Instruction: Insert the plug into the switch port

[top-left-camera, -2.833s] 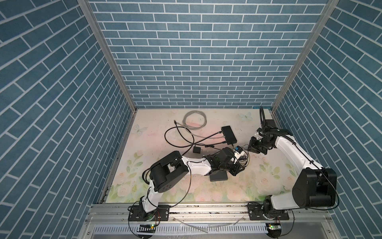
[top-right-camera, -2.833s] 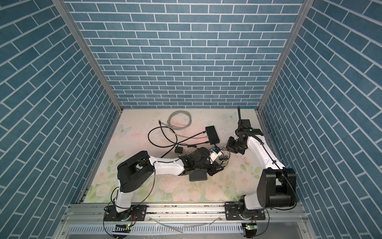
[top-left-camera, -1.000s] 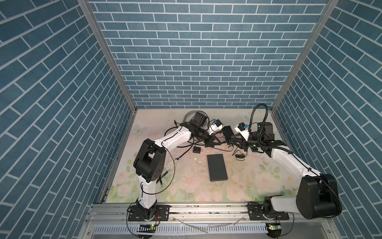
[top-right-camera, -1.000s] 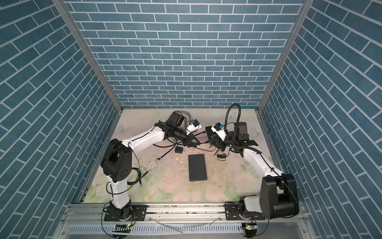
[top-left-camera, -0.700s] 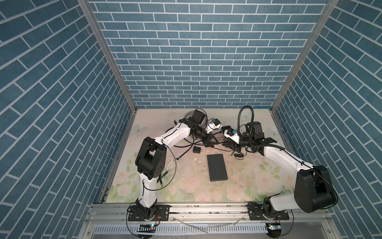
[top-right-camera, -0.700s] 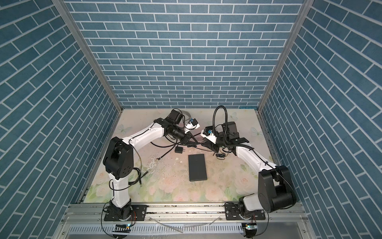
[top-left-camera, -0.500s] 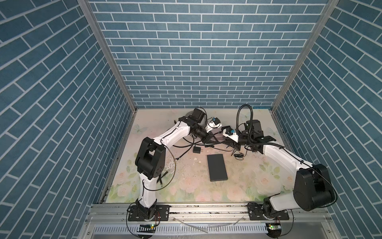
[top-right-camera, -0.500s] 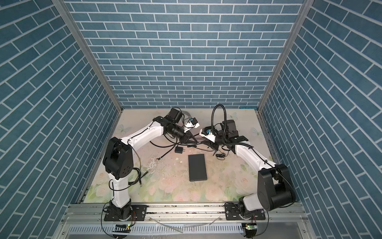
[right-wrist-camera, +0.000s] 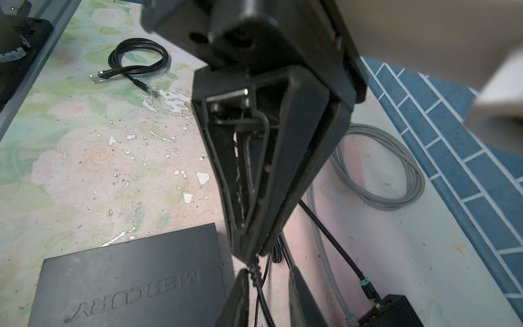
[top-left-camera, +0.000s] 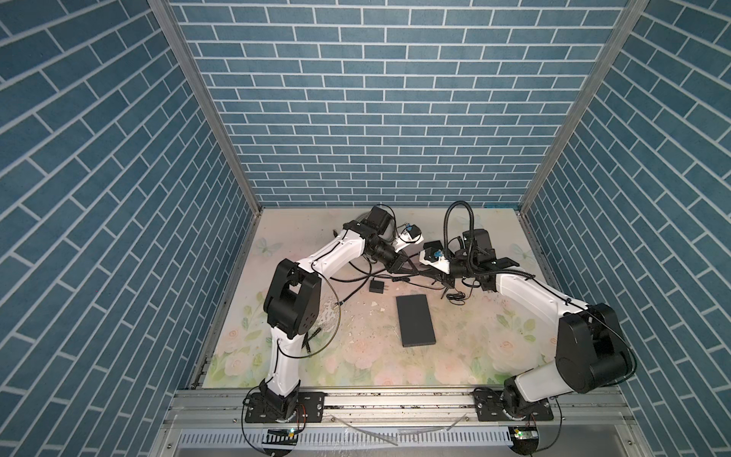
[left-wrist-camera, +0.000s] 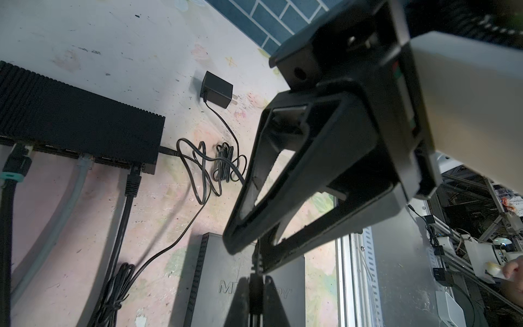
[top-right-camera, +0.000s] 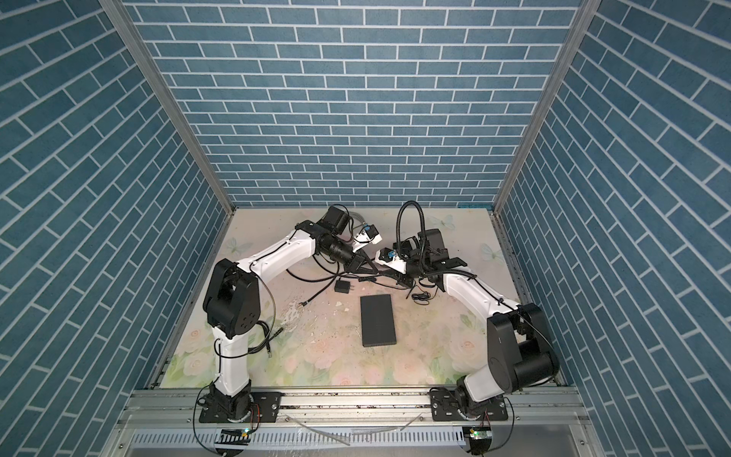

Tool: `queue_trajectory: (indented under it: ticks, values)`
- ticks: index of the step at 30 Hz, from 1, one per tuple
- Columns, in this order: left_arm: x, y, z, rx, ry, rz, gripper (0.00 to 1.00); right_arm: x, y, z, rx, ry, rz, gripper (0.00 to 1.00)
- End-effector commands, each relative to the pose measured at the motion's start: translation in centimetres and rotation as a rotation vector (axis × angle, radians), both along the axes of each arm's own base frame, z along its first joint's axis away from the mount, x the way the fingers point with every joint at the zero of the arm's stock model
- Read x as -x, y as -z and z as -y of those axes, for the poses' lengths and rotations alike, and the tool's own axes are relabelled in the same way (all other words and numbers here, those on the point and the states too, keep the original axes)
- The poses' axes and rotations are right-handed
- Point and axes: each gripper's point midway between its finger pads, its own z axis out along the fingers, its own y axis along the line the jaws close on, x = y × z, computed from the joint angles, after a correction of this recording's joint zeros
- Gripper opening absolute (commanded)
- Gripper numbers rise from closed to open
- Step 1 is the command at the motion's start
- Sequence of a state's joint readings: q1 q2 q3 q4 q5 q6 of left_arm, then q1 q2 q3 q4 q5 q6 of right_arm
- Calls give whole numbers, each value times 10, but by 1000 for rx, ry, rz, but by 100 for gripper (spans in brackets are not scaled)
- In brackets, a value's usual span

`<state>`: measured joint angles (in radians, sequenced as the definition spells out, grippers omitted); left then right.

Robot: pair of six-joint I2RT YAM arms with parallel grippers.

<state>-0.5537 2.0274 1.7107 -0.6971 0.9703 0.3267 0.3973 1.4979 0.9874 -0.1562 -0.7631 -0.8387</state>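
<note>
In both top views the left gripper [top-left-camera: 409, 270] and right gripper [top-left-camera: 427, 274] meet tip to tip over the far middle. The Mercury switch [top-left-camera: 415, 320] lies flat just nearer. In the left wrist view the left jaws look clenched. In the right wrist view a thin black cable [right-wrist-camera: 256, 279] runs from them into the right tip, probably a handover. Whether the right jaws pinch it I cannot tell, and the plug is hidden.

floral table [top-left-camera: 474, 348], flat box [top-left-camera: 415, 326], ribbed switch [left-wrist-camera: 70, 119], power adapter [top-left-camera: 378, 286], grey cable [right-wrist-camera: 396, 170]
</note>
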Motion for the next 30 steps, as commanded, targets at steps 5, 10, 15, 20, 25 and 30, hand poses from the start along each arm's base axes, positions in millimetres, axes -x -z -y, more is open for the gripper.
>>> queue_trajectory:
  ticks: [5, 10, 15, 20, 25, 30]
  values:
    - [-2, -6, -1, 20, 3, 1, 3, 4, -14, -8, -29, -64, 54, 21]
    - [-1, -6, -2, 24, 1, -2, 3, 6, -11, -9, -36, -76, 54, 5]
    - [-3, -5, -3, 26, -9, -7, 3, 8, -9, -10, -46, -85, 47, 3]
    - [-9, -5, -2, 32, -40, -1, 19, 8, -2, -10, -35, -82, 23, 0]
    - [-28, -3, -16, 1, -162, 38, 41, 5, 18, 2, 55, -18, -31, 0]
    - [-56, -5, -47, 2, -416, 76, 52, 9, 47, 22, 165, 90, -119, 0]
